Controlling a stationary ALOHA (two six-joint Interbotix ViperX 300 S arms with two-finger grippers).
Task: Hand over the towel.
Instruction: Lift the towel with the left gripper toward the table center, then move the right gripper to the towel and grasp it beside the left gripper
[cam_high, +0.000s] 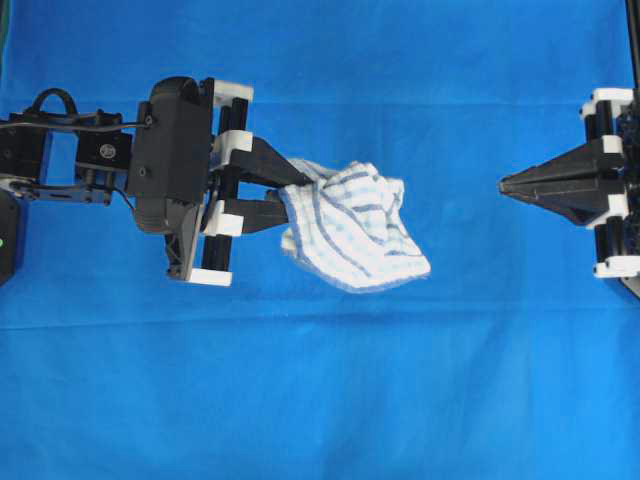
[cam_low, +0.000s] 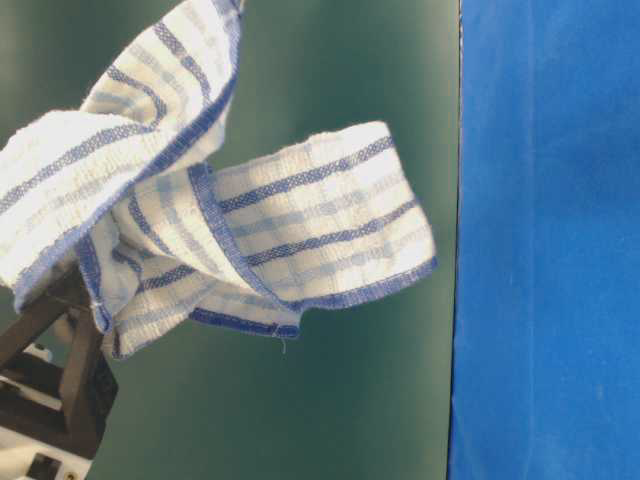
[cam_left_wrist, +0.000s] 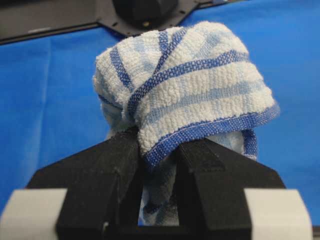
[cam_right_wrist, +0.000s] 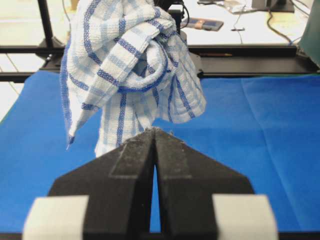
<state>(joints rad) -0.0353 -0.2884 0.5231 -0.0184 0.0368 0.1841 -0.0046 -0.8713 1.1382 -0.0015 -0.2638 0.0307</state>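
Note:
The towel (cam_high: 355, 225) is a white cloth with blue and grey stripes and a blue edge. My left gripper (cam_high: 290, 195) is shut on one end of it and holds it up above the table, the rest hanging out to the right. It fills the left wrist view (cam_left_wrist: 185, 90), pinched between the black fingers (cam_left_wrist: 107, 170). It also shows in the table-level view (cam_low: 240, 215) and the right wrist view (cam_right_wrist: 130, 65). My right gripper (cam_high: 503, 185) is shut and empty at the right, pointing at the towel with a gap between them; in the right wrist view (cam_right_wrist: 156, 131) its tips meet.
The plain blue table cover (cam_high: 320, 380) spans the whole table. A black frame and desk clutter (cam_right_wrist: 240, 45) lie beyond the far edge in the right wrist view. A dark green backdrop (cam_low: 340, 60) stands behind the towel in the table-level view.

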